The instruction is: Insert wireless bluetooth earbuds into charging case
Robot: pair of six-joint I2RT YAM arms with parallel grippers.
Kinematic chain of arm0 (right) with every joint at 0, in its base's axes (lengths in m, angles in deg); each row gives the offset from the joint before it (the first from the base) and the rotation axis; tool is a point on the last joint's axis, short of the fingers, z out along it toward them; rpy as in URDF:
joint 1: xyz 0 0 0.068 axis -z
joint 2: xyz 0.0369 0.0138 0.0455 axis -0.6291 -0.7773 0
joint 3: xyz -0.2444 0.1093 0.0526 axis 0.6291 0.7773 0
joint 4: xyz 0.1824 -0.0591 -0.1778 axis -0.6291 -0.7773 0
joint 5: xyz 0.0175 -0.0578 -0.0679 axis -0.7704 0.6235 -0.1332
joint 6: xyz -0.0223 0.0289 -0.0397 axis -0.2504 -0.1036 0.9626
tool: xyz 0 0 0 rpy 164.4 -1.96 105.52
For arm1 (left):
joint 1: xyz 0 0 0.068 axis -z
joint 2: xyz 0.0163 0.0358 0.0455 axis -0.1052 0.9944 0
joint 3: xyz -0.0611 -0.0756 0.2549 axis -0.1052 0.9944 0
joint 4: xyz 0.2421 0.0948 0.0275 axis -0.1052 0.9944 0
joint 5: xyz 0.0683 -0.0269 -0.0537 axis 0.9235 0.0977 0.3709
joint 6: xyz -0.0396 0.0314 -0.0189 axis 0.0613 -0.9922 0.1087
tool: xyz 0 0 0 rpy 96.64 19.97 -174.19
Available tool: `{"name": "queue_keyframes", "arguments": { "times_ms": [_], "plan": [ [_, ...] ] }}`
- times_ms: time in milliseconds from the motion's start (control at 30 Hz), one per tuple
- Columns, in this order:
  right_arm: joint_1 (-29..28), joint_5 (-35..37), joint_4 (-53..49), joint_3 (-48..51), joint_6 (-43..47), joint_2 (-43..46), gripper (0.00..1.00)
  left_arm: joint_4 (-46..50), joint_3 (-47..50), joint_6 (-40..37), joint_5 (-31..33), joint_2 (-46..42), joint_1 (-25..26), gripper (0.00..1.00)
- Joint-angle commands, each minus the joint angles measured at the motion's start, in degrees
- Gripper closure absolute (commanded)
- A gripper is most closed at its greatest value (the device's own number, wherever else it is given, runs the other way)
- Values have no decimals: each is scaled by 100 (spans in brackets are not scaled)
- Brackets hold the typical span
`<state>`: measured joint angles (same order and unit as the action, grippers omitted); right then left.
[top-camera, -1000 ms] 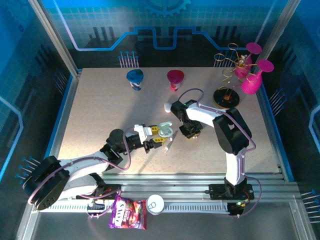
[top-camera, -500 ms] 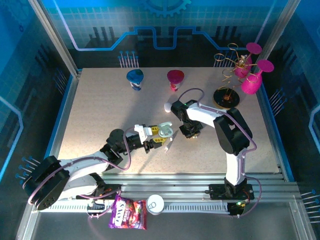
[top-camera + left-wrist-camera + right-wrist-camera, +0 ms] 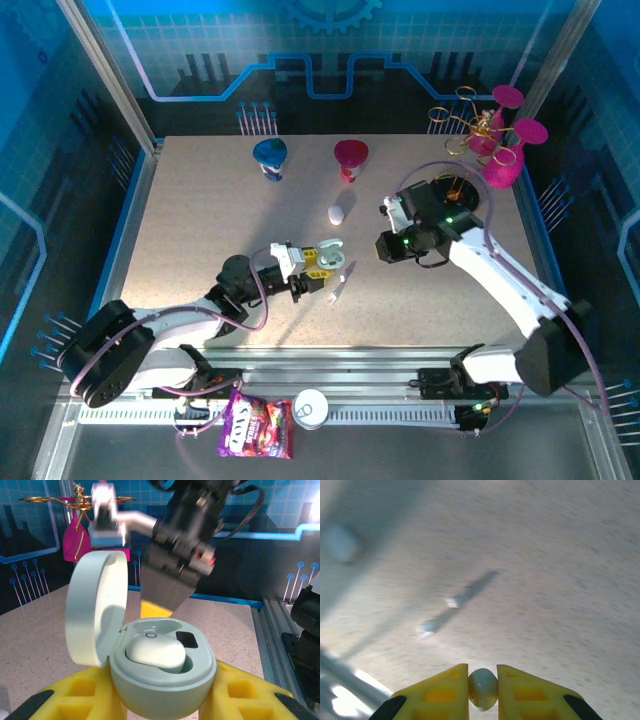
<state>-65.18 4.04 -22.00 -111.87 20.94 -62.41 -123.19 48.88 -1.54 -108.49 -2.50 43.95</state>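
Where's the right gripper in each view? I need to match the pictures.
Top external: right gripper right of centre, to the right of the open charging case, apart from it.
Left wrist: gripper upper centre, dark, yellow-tipped, behind the case.
Right wrist: bottom centre, jaws shut on an earbud.
Shared landmark: the speckled table.
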Motion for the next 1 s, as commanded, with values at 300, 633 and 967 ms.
{"name": "queue_keyframes", "arguments": {
  "times_ms": [300,633,967],
  "plan": [
    [-321,-3216,2055,321,-562,1011,84,-292,-296,432,-503,193,-57,74],
    [-553,-3084,2184,379,-487,795,85,-107,-390,861,-496,70,-65,74],
    [-540,-2841,1986,421,-335,702,85,-379,-368,1021,-558,19,-68,74]
  ]
}}
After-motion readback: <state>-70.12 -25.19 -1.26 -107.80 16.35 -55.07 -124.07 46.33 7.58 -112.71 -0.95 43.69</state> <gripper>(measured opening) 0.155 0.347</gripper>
